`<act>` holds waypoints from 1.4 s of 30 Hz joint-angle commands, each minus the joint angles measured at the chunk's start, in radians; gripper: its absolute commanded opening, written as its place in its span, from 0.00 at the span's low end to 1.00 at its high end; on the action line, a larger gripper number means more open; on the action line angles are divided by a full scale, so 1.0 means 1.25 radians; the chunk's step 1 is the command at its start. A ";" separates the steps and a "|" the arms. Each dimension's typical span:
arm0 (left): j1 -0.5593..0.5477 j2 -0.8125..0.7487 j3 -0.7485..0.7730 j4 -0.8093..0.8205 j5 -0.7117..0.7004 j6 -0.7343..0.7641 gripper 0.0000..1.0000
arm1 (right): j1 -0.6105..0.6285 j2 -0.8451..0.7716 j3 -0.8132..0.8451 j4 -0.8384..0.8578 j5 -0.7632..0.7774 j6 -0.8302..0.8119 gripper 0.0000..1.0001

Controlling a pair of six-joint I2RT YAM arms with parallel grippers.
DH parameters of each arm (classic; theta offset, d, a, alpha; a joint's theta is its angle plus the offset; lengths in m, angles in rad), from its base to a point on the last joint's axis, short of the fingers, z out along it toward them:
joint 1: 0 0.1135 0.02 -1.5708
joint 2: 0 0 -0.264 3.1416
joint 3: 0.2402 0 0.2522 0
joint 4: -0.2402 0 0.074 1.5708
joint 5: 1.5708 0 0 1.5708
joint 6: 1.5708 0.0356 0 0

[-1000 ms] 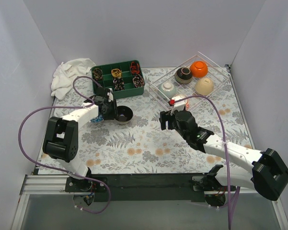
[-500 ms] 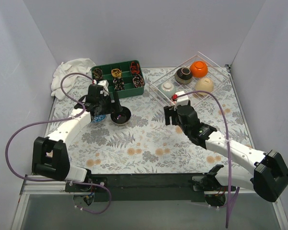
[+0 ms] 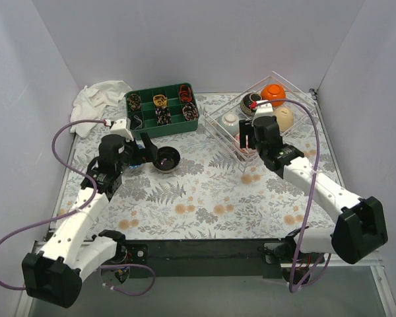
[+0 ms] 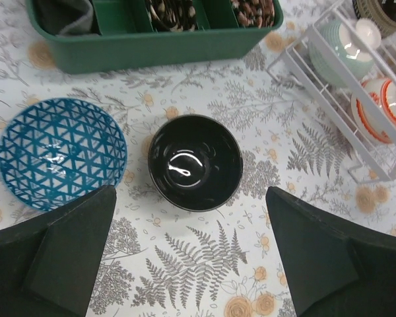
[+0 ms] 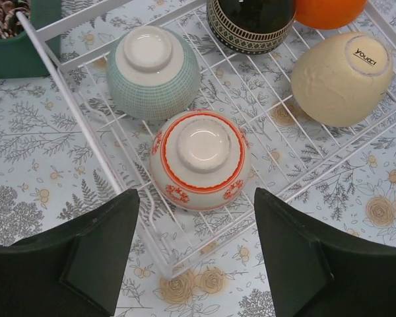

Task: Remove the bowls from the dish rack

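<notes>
The wire dish rack (image 3: 219, 135) stands at the back right, its rail also showing in the right wrist view (image 5: 86, 125). Several upturned bowls sit in it: pale green (image 5: 153, 69), dark patterned (image 5: 251, 23), orange (image 5: 327, 10), cream (image 5: 340, 79) and white with red bands (image 5: 199, 158). My right gripper (image 5: 197, 193) hangs open over the rack's near corner, and the red-banded bowl lies just ahead between its fingers. A black bowl (image 4: 195, 162) and a blue patterned bowl (image 4: 59, 152) stand upright on the table. My left gripper (image 4: 190, 189) is open above the black bowl and holds nothing.
A green divided tray (image 3: 162, 127) with small items stands at the back, left of the rack. A crumpled white cloth (image 3: 99, 102) lies in the back left corner. Grey walls close in the table on three sides.
My left gripper opened, let go of the black bowl and drew back and up. My right arm swung to the rack and now hovers over the red-banded bowl.
</notes>
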 commanded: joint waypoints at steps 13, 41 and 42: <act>-0.010 -0.123 -0.053 0.057 -0.099 0.021 0.98 | -0.192 0.255 0.183 0.046 -0.292 0.032 0.54; -0.014 -0.127 -0.067 0.070 -0.087 0.034 0.98 | -0.343 0.447 0.334 0.041 -0.311 0.031 0.54; -0.014 -0.127 -0.067 0.072 -0.087 0.034 0.98 | -0.343 0.437 0.343 0.030 -0.313 0.030 0.54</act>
